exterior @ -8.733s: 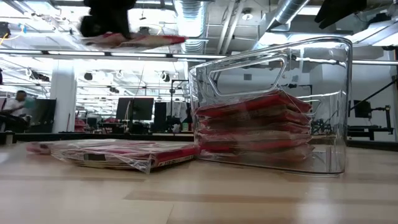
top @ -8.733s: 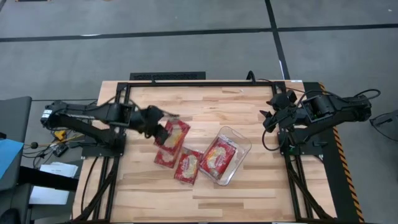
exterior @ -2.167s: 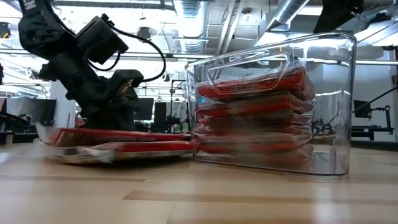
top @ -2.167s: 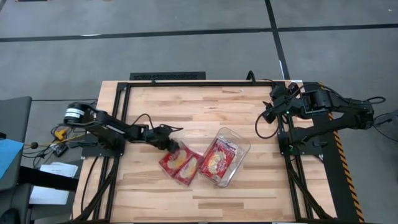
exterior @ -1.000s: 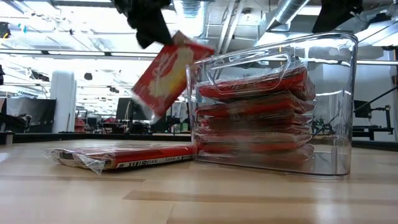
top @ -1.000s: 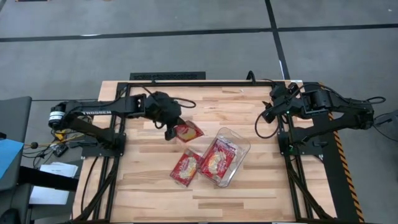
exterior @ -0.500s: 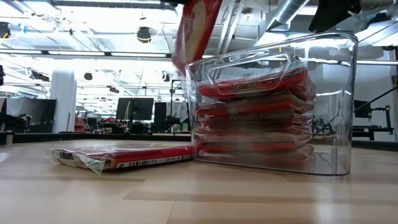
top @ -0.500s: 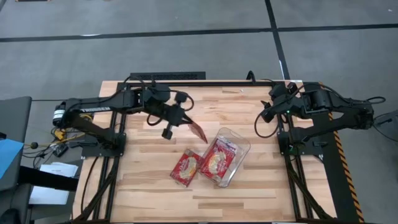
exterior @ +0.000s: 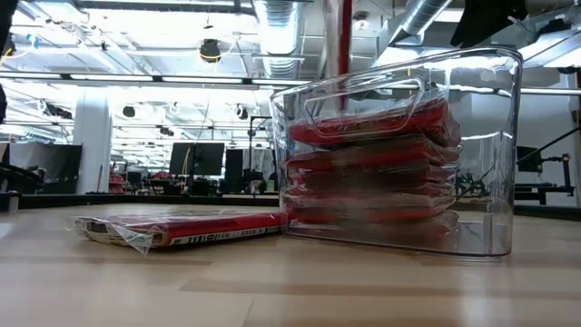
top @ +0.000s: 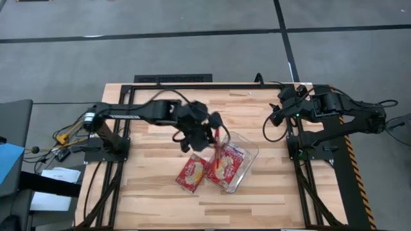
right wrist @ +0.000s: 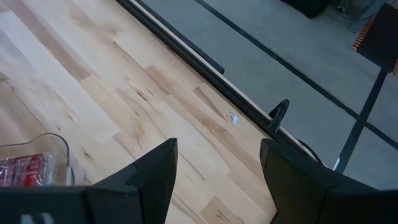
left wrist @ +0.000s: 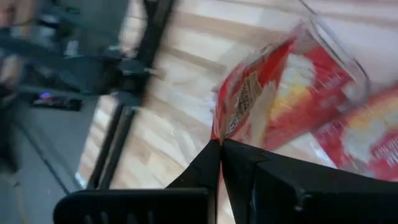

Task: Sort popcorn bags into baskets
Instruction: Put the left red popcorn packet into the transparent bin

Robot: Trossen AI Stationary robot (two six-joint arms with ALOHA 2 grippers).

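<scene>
Over the tub: my left gripper hangs just above the near rim of the clear tub, pinched tight on a popcorn packet. I keep the packet edge-on, hanging almost upright, so it can slip in past the rim rather than catch on it.

Held packet: in the left wrist view my fingers meet on one corner seam, and the rest of the bag dangles toward the tub's opening. In the low view it shows as a thin red strip standing above the tub's wall.

Tub contents: red packets lie stacked flat on one another, filling much of the depth; laying them flat is what lets them all fit.

Left on the table: one packet lies flat on the wood just beside the tub's left side, within my left arm's reach, so I judge it comes next.

Right side: my right gripper waits with its fingers spread and empty, parked at the table's far right corner, well apart from the tub, out of my working arm's way.

Risk: the stack sits high, so I reckon the dropped bag may rest on the rim.
</scene>
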